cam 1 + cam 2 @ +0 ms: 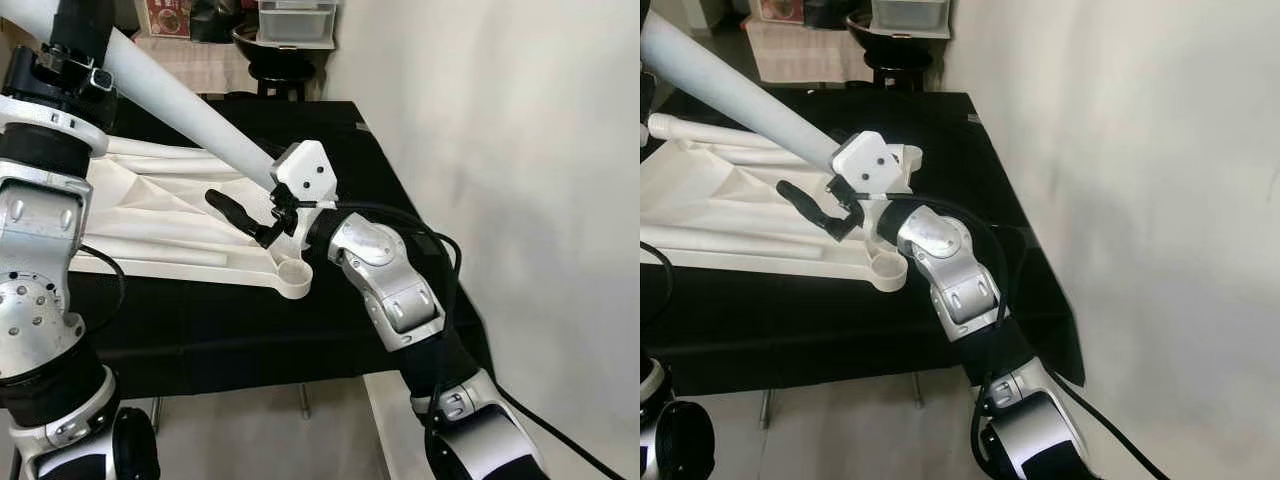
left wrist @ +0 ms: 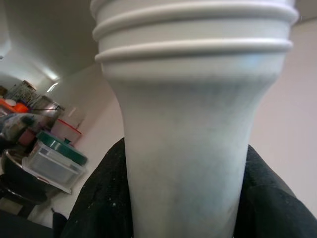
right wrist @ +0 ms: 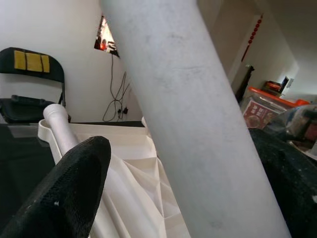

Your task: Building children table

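Note:
The white children's table top (image 1: 160, 200) lies underside up on a black-covered table (image 1: 230, 320). Its round corner socket (image 1: 293, 276) is at the near right. My left gripper (image 1: 70, 62), high at the left, is shut on a long white table leg (image 1: 190, 105) that slants down to the right; the leg's threaded end (image 2: 193, 29) fills the left wrist view. My right gripper (image 1: 245, 218) hovers well above the top near the socket, under the leg's lower end. Its fingers (image 3: 64, 193) are open, and the leg (image 3: 188, 109) crosses between them without touching.
More white legs (image 1: 710, 132) lie on the upturned top. A pale wall (image 1: 500, 150) runs close along the table's right edge. At the back stand a black stool (image 1: 275, 70) and a plastic box (image 1: 296, 20). Bare floor (image 1: 260, 430) lies below the near edge.

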`<state>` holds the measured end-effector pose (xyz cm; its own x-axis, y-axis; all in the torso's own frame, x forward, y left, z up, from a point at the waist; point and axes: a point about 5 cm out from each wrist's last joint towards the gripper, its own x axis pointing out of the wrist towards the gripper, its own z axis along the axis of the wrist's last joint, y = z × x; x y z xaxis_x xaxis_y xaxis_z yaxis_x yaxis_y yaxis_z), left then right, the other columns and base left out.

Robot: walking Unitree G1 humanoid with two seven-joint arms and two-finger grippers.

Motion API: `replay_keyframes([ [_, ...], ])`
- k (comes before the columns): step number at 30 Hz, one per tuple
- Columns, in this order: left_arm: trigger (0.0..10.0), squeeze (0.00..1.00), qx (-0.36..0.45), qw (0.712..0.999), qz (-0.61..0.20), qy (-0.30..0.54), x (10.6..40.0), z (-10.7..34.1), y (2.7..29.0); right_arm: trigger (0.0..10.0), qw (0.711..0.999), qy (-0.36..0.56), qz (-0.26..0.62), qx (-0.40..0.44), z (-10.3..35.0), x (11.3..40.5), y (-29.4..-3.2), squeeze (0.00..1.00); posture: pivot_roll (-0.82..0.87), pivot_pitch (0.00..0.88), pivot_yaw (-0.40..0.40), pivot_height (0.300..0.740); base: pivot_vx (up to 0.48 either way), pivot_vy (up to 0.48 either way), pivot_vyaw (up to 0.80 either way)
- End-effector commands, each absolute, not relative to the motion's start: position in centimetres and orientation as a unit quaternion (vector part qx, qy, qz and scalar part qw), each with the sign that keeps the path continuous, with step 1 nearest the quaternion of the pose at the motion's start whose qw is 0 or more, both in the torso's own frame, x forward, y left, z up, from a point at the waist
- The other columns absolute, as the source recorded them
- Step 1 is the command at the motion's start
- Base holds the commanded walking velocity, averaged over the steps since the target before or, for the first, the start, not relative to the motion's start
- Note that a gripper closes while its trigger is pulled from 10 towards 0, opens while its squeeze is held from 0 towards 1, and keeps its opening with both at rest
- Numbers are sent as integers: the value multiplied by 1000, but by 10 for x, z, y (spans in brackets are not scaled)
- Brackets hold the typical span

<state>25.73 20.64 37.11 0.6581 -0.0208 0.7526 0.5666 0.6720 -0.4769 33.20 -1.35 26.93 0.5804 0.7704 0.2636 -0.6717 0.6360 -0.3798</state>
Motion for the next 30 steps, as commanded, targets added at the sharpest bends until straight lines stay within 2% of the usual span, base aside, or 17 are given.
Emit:
replay_keyframes([
  [1,10000,0,-380,823,-192,-377,255,372,203,10000,881,-206,407,-122,269,333,-14,0,-109,40,-98,740,0,0,0],
  [2,10000,0,-389,819,-193,-374,256,369,203,10000,883,-206,405,-122,270,334,-15,0,-109,40,-98,740,0,0,0],
  [3,10000,0,-403,814,-195,-370,257,366,203,5725,884,-208,400,-121,270,336,-15,0,-109,40,-100,740,0,0,0],
  [4,10000,0,-403,814,-195,-370,257,366,203,5725,884,-208,400,-121,270,336,-15,0,-109,40,-100,740,0,0,0],
  [5,10000,0,-415,810,-197,-364,258,361,203,0,888,-211,391,-119,271,338,-16,0,-109,40,-100,740,0,0,0],
  [14,10000,0,-428,805,-201,-358,258,357,202,0,886,-219,387,-128,272,340,-18,0,-109,41,-101,740,0,0,0],
  [30,10000,0,-437,800,-200,-358,258,355,205,0,890,-231,350,-182,275,354,-36,0,-112,39,-100,740,0,0,0],
])
